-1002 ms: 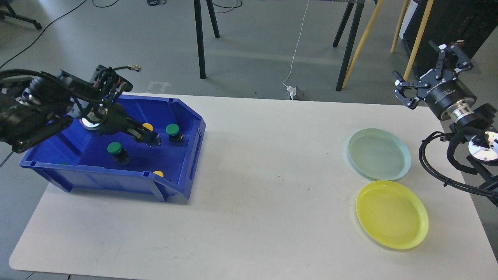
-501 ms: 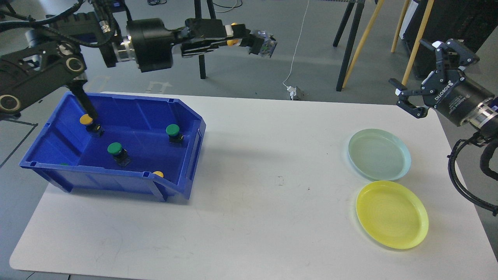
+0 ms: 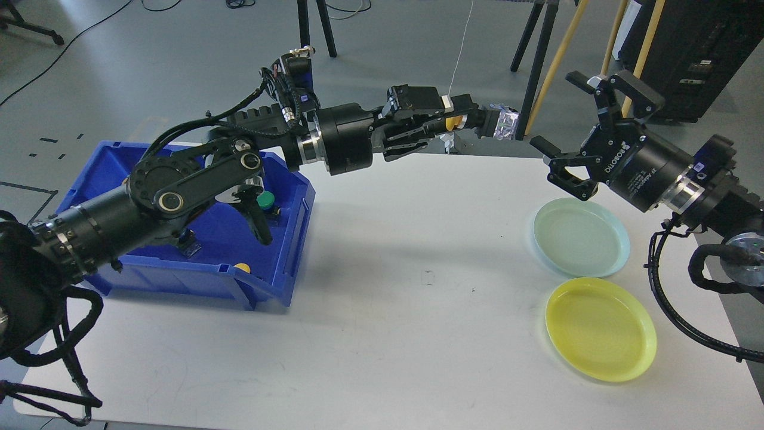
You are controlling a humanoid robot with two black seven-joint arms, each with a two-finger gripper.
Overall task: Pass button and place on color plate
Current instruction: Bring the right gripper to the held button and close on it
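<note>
Now, handover stage.
Left gripper [image 3: 462,119]: closed on yellow button [image 3: 455,122], held out mid-air over the table's far edge so the right arm can reach it.
Right gripper [image 3: 570,143]: fingers spread wide, facing the button but apart from it, ready to receive.
Yellow plate [image 3: 600,328]: bare, likely the goal by colour match.
Green plate [image 3: 581,236]: bare.
Bin [image 3: 179,280]: holds spare buttons.

We have one view only, from our head, looking forward and down on the white table [image 3: 382,334].
</note>
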